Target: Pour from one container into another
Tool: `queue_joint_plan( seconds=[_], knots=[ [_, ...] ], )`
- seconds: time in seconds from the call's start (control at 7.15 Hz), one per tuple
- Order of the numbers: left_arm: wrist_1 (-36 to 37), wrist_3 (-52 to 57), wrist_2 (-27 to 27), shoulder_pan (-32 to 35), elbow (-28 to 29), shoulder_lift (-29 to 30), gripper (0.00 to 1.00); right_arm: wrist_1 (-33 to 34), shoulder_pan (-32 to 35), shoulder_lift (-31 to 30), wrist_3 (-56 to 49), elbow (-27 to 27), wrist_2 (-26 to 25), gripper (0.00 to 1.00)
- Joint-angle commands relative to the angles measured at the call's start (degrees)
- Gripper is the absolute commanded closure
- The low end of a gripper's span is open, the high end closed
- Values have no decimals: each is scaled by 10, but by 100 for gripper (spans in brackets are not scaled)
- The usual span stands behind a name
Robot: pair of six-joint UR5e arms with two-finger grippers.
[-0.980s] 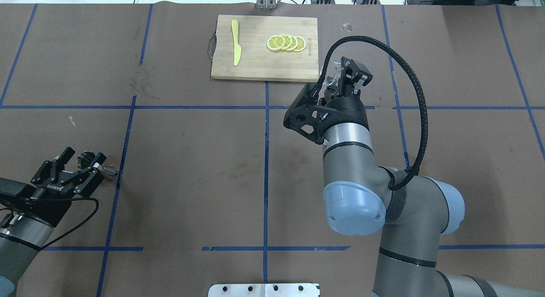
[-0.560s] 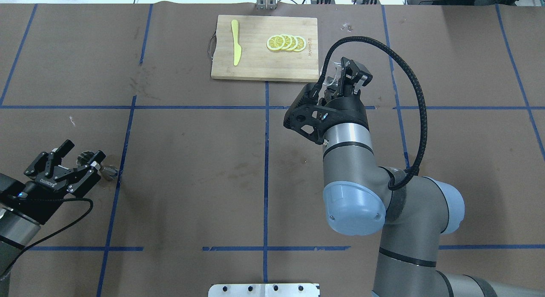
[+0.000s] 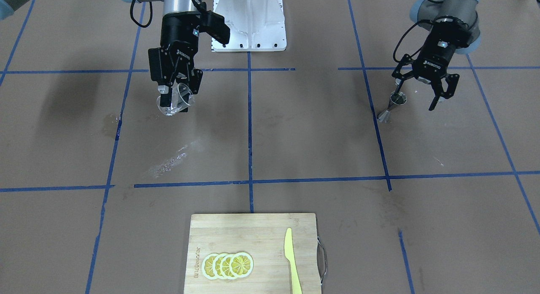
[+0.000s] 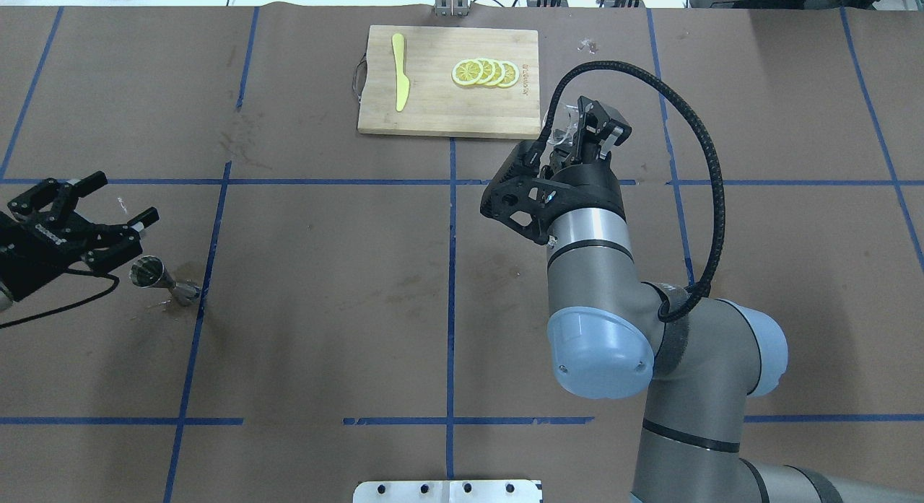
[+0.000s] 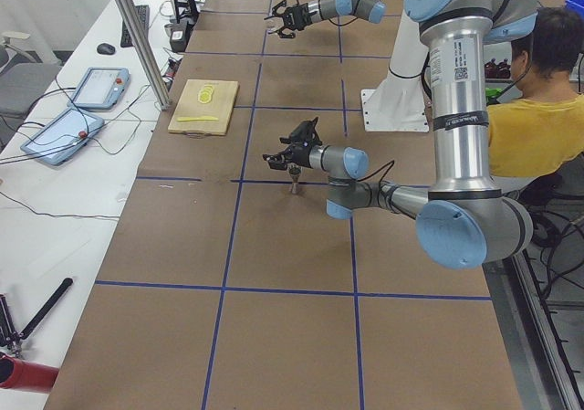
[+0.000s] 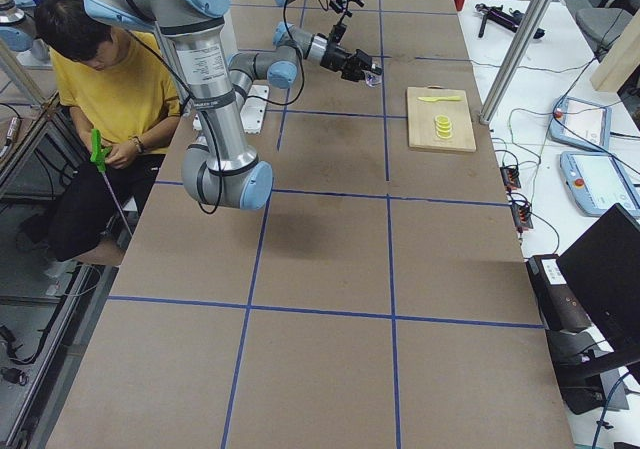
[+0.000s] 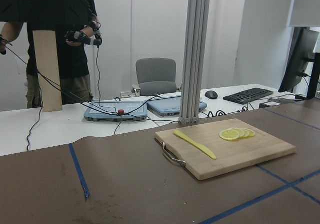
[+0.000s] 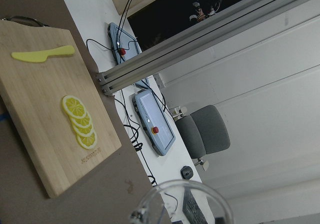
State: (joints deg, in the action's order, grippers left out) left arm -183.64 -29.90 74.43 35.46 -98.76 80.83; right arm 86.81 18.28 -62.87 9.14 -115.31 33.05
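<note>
The clear glass cup hangs tilted above the table, and my right gripper is shut on it. From overhead only a bit of the cup shows past the right gripper; its rim fills the bottom of the right wrist view. The steel hourglass jigger stands on the table at the left, also seen as the jigger. My left gripper is open, a little beyond the jigger and apart from it; it also shows as the left gripper.
A wooden cutting board at the far middle carries lemon slices and a yellow knife. A shiny wet streak lies on the brown table cover below the cup. A seated person is beside the robot base.
My left gripper, which stood open around the jigger, has pulled away from it, up and to the left in the overhead view. The jigger stays standing. The right arm and cup have not moved.
</note>
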Motion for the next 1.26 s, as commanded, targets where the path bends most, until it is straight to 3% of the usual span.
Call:
queue_joint_plan(
  seconds=[0.0,0.14,0.28,0.56,0.7,0.98,1.12],
  knots=[
    [116,48,261,183,1,33,0,0,0,0,0,0,0,100],
    [162,48,307,230,1,47,0,-1,0,0,0,-1,0,100],
    [180,49,315,251,2,48,0,-1,0,1,0,-1,0,100],
    [306,107,356,302,2,86,0,-1,0,-1,0,-1,0,100],
    [389,171,356,331,2,120,0,-1,0,-1,-1,-1,0,100],
    [488,177,358,390,12,142,0,-1,0,-2,-1,-1,0,100],
    [575,177,361,398,12,155,0,-1,0,-2,-1,-1,0,100]
  ],
)
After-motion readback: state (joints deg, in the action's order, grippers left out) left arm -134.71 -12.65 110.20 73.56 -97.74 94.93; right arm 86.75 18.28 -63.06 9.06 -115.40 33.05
